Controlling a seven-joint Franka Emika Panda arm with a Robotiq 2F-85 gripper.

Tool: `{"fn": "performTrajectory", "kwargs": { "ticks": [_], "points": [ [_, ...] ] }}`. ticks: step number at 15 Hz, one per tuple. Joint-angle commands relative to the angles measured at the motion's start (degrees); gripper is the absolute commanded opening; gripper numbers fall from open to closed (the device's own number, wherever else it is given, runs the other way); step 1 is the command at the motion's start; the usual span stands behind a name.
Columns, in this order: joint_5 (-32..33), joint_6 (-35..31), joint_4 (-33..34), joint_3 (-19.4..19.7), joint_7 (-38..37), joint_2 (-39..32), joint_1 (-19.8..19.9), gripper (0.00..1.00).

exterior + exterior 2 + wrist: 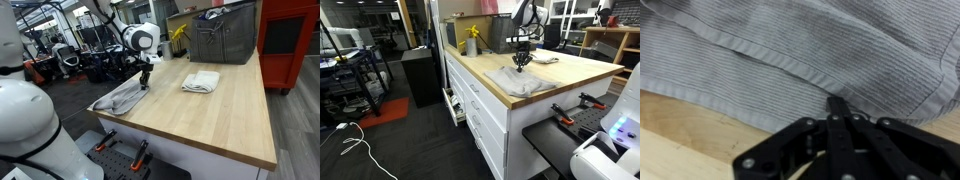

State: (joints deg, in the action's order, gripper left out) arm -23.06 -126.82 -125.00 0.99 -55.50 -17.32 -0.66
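A grey striped cloth [120,97] lies rumpled at the table's corner, one end close to the edge; it also shows in the other exterior view [516,80]. My gripper [146,80] points down at a slant at the cloth's far edge. In the wrist view the black fingers [838,108] are pressed together with their tips sunk into the striped cloth [790,40], near a stitched hem. The pinched spot itself is hidden behind the fingers. A folded white towel [201,82] rests a short way off on the same tabletop.
The wooden tabletop [215,120] carries a grey fabric bin [222,40] at the back and a yellow tool [472,42]. A red cabinet [290,40] stands beside the table. Racks, chairs and cables fill the floor around it.
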Motion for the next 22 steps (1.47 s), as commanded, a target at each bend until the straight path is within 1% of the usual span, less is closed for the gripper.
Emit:
{"fn": "performTrajectory", "kwargs": {
  "ticks": [1,5,8,16,22],
  "points": [
    [2.24,-1.80,0.99,0.75,-0.94,-1.70,-0.97,0.00],
    [5.89,-2.11,2.42,1.34,-1.60,-2.60,-1.63,0.00],
    [9.01,-2.00,4.82,2.16,-2.04,-4.08,-1.65,0.00],
    [15.54,0.00,15.77,6.32,-2.96,-10.75,-0.85,0.00],
    [19.12,1.14,21.20,9.62,-3.87,-14.49,-0.55,0.00]
  ]
}}
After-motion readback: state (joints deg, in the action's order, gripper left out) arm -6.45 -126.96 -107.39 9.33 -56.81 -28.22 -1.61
